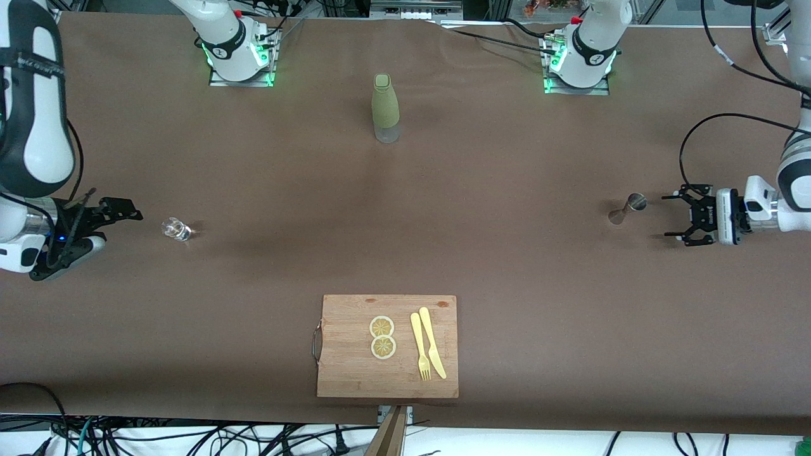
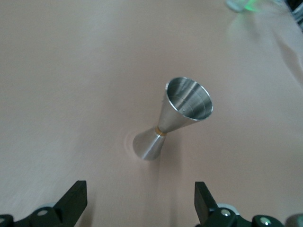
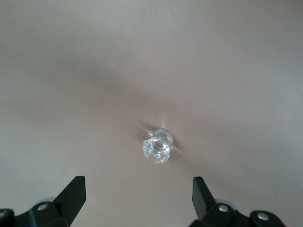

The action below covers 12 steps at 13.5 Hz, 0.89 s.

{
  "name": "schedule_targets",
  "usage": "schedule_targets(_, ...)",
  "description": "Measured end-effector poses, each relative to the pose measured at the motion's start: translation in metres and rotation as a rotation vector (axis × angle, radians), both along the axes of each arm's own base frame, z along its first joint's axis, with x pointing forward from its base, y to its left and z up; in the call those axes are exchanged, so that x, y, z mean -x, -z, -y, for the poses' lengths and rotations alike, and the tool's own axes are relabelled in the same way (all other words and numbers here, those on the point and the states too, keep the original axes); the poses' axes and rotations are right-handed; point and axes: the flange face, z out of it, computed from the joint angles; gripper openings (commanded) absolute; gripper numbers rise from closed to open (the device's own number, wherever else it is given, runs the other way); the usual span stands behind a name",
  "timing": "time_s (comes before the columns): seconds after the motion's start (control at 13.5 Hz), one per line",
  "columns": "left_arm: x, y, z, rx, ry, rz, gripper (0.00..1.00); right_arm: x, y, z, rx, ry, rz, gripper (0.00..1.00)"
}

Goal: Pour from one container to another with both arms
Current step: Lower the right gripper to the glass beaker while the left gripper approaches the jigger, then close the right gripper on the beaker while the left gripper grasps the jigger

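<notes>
Nothing's been poured or even picked up yet: the left claw (image 1: 673, 215) is held wide open and empty just beside the metal measuring cup (image 1: 627, 208), and the right claw (image 1: 120, 225) likewise near the small glass (image 1: 176, 229) on the tabletop (image 1: 405, 209).

A wide table (image 1: 507, 253) covered in brown stretches between the two arm bases. A green bottle (image 1: 385, 107) with a clear bottom stands upright between the bases. Toward the left arm's end stands a metal jigger (image 1: 627, 208), and toward the right arm's end sits a small clear glass (image 1: 176, 228). Nearer the front camera lies a wooden cutting board (image 1: 342, 373) with a metal handle, carrying two lemon slices (image 1: 382, 336) and a yellow fork (image 1: 419, 346) and knife (image 1: 432, 342) side by side.
</notes>
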Motion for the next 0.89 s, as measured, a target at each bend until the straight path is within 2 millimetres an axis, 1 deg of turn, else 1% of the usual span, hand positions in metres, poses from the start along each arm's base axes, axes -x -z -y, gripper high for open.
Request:
schedule_targets(0.15, 0.005, 0.025, 0.007, 0.075, 0.054, 0.046, 1.00, 0.009, 0.017, 0.020, -0.088, -0.074, 0.023, 1.00)
schedule_targets(0.37, 0.012, 0.049, 0.018, 0.189, 0.121, 0.113, 1.00, 0.020, 0.039, 0.047, -0.220, -0.187, 0.101, 1.00)
schedule_targets(0.59, 0.015, 0.055, 0.028, 0.308, 0.165, 0.205, 1.00, 0.027, 0.066, 0.073, -0.363, -0.316, 0.212, 1.00)
schedule_targets(0.82, 0.019, 0.054, 0.023, 0.359, 0.200, 0.280, 1.00, 0.033, 0.100, 0.092, -0.490, -0.422, 0.324, 1.00)
schedule_targets(0.89, 0.022, 0.055, 0.022, 0.372, 0.207, 0.295, 0.97, 0.034, 0.114, 0.097, -0.532, -0.454, 0.365, 1.00)
